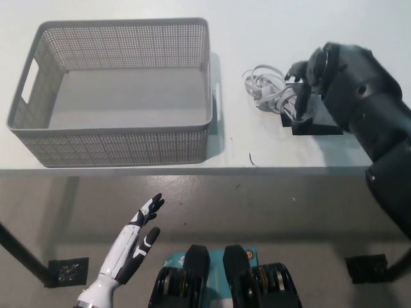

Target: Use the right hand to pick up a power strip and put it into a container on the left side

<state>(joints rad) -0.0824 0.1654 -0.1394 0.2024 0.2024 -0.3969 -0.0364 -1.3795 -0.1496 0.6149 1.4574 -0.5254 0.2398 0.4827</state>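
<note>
White table (244, 151), coiled white cord (270, 91)

The basket (115, 90) at ten o'clock is grey, its walls patterned with fine perforations; the table (244, 38) is white. At two o'clock lies a white cord (273, 91) (coiled) beside a black mat (318, 125) under the black right hand (307, 86). The left hand (131, 247), at seven o'clock, is white with black patches.

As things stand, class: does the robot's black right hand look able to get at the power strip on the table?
Probably yes. The right hand is down over the spot beside the coiled cable, hiding the power strip itself, with nothing between them. Whether it has a grip cannot be seen. The left hand rests open in front of the table.
</note>
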